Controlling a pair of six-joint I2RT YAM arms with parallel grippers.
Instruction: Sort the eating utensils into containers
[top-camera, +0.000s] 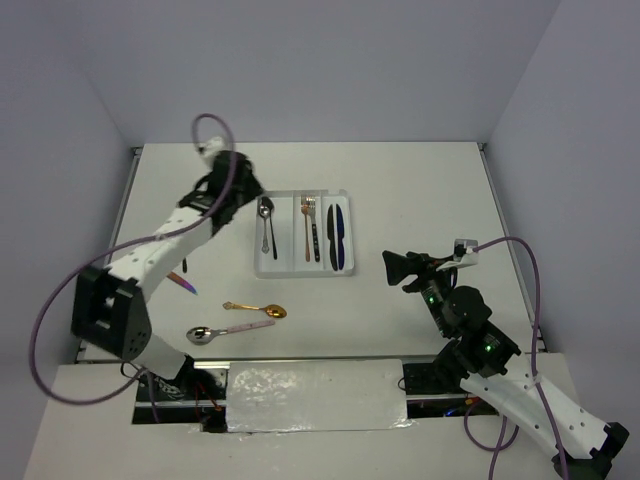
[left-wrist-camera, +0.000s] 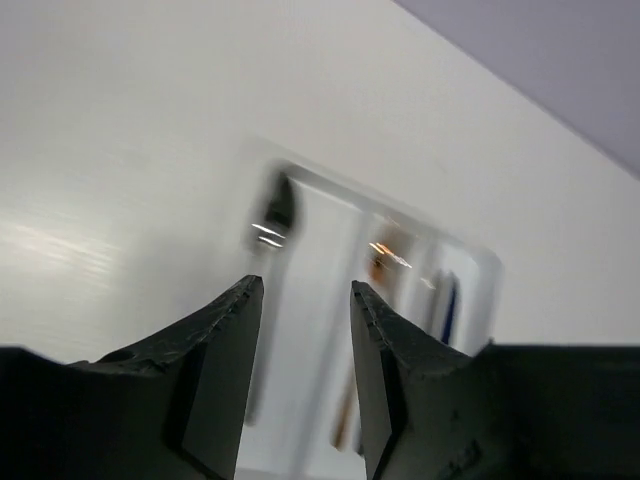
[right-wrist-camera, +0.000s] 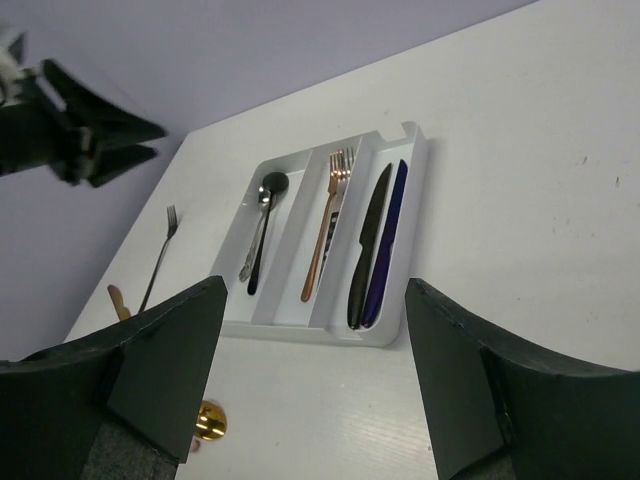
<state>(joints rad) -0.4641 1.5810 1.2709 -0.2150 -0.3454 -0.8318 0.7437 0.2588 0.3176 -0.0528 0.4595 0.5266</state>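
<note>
The white tray (top-camera: 303, 270) holds a black and a silver spoon (top-camera: 266, 225) in its left compartment, a copper fork (top-camera: 306, 225) and a black fork (top-camera: 316, 232) in the middle, and a black knife (top-camera: 330, 235) and a blue knife (top-camera: 341, 238) on the right. My left gripper (top-camera: 252, 193) is open and empty, just left of the tray's far left corner. In the left wrist view it (left-wrist-camera: 305, 290) faces the blurred tray (left-wrist-camera: 320, 330). My right gripper (top-camera: 388, 270) is open and empty, right of the tray; it (right-wrist-camera: 315, 290) looks at the tray (right-wrist-camera: 300, 332).
Loose on the table left of and before the tray lie a gold spoon (top-camera: 255, 308), a silver spoon with a pink handle (top-camera: 228, 331), an iridescent purple piece (top-camera: 186, 284) and a dark fork (right-wrist-camera: 160, 255). The gold spoon's bowl (right-wrist-camera: 210, 422) shows by my right gripper's left finger.
</note>
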